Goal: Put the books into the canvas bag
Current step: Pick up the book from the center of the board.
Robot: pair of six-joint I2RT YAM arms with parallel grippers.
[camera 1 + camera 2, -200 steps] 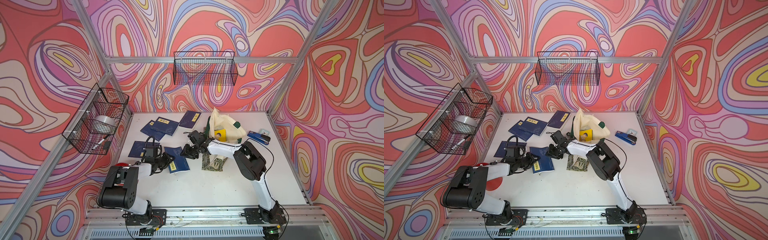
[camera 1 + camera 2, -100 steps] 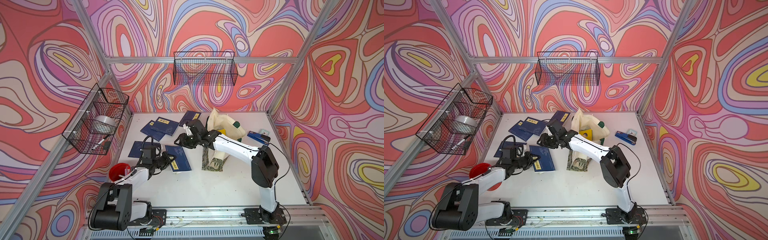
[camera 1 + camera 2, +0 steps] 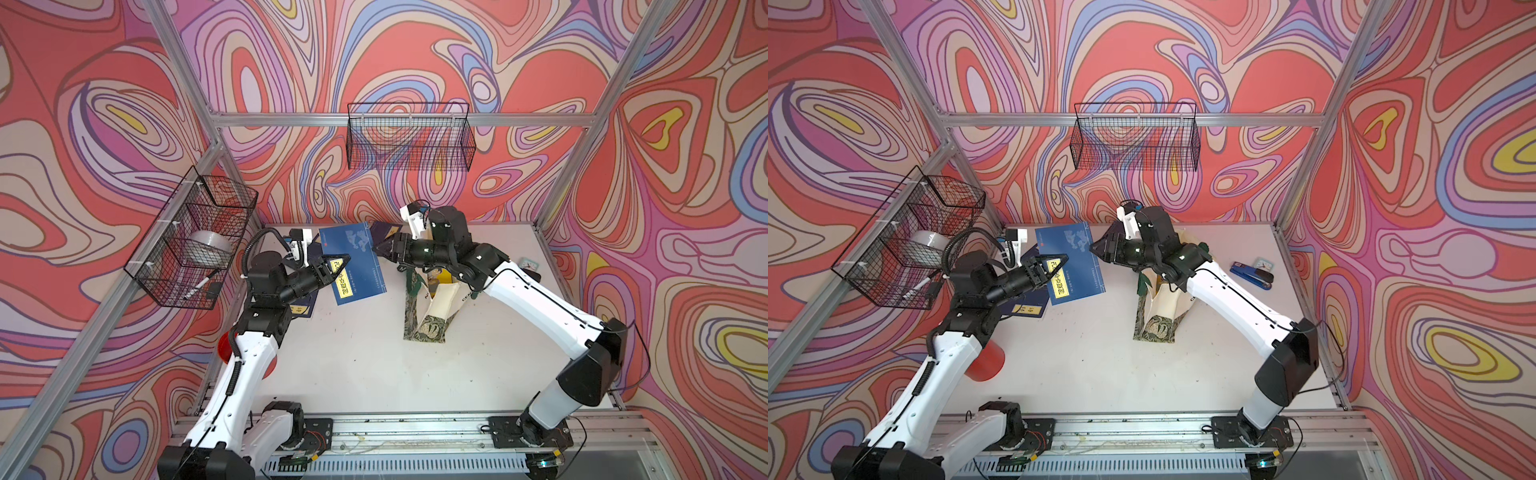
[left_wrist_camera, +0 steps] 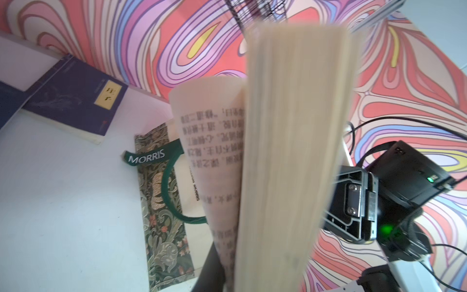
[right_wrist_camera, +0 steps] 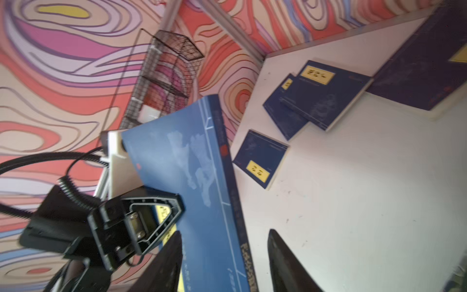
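Note:
My left gripper is shut on a blue book with a yellow label and holds it tilted in the air above the table. In the left wrist view its page edges fill the middle. My right gripper is open at the book's far edge; the right wrist view shows the spine between its spread fingers, with a gap on one side. The canvas bag lies on the table under my right arm, with something yellow in its mouth. More navy books lie flat at the back left.
A red cup lies by my left arm. A blue-and-black stapler sits at the back right. Black wire baskets hang on the back wall and the left wall. Another navy book lies under my left wrist.
My left gripper has lifted the blue book off the table and raised it. My right arm has risen beside the book, and its jaws have spread wider.

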